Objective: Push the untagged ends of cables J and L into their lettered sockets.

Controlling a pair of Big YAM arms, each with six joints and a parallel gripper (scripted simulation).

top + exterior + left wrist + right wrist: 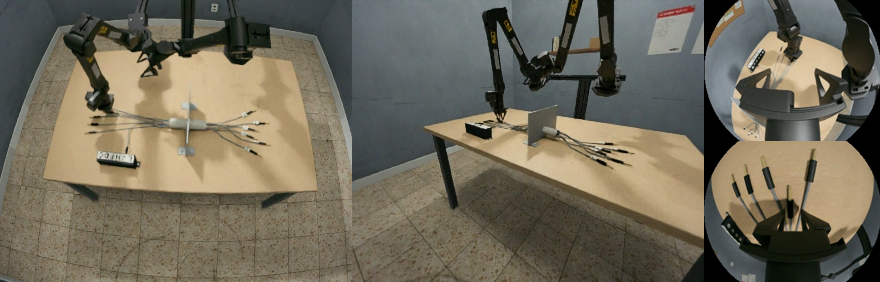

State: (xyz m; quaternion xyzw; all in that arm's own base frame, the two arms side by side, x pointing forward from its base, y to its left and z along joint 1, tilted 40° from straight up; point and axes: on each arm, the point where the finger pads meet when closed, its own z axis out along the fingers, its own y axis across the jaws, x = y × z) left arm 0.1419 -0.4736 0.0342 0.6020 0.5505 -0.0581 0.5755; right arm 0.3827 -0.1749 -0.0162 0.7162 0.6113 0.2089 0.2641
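Seen from the arms, the junction box lies near the far right corner of the desk, with one plug close by — whether it is seated cannot be told. Toward the right edge, the right gripper is held low, partly spread around a cable, nothing pinched. The left gripper is spread wide above the desk, nearer the arms' edge — empty. Cables J and L cannot be told apart.
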